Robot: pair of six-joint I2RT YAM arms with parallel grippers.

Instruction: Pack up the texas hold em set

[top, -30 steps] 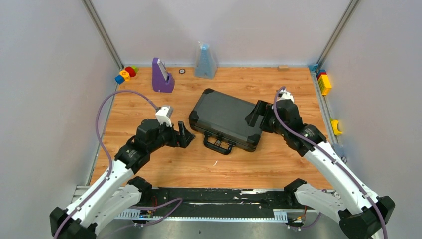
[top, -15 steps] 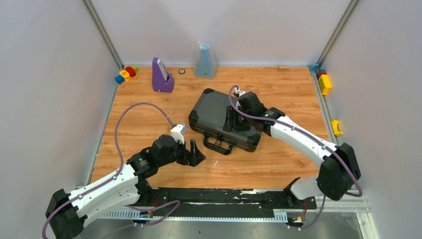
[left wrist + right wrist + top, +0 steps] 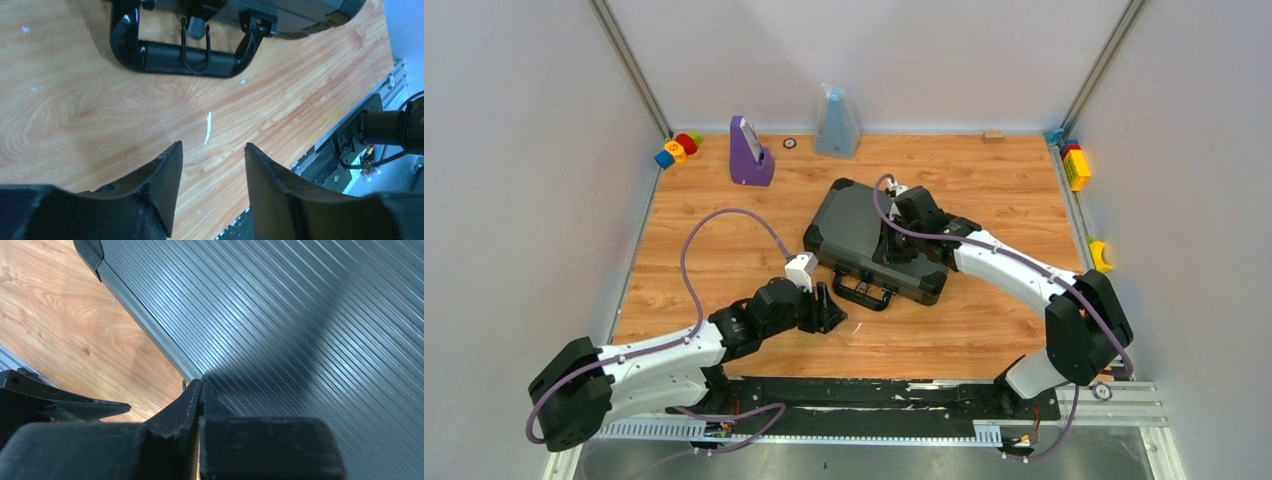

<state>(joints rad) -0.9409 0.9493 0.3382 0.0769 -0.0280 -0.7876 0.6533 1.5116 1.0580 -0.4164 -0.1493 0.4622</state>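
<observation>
Both arms moved in — R gripper (image 3: 200, 386) clenched empty over briefcase (image 3: 852, 226) lid, L gripper (image 3: 213, 150) half-open, empty.

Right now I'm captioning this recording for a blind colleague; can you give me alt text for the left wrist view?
The left gripper hangs open and empty over the wooden table, its two black fingers at the bottom edge. Ahead, the black handle of the dark grey briefcase lies flat on the wood, with a small white fleck between handle and fingers.

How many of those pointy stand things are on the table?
2. The purple stand is at the far left; the pale blue stand is just right of it. None looks hidden.
</observation>
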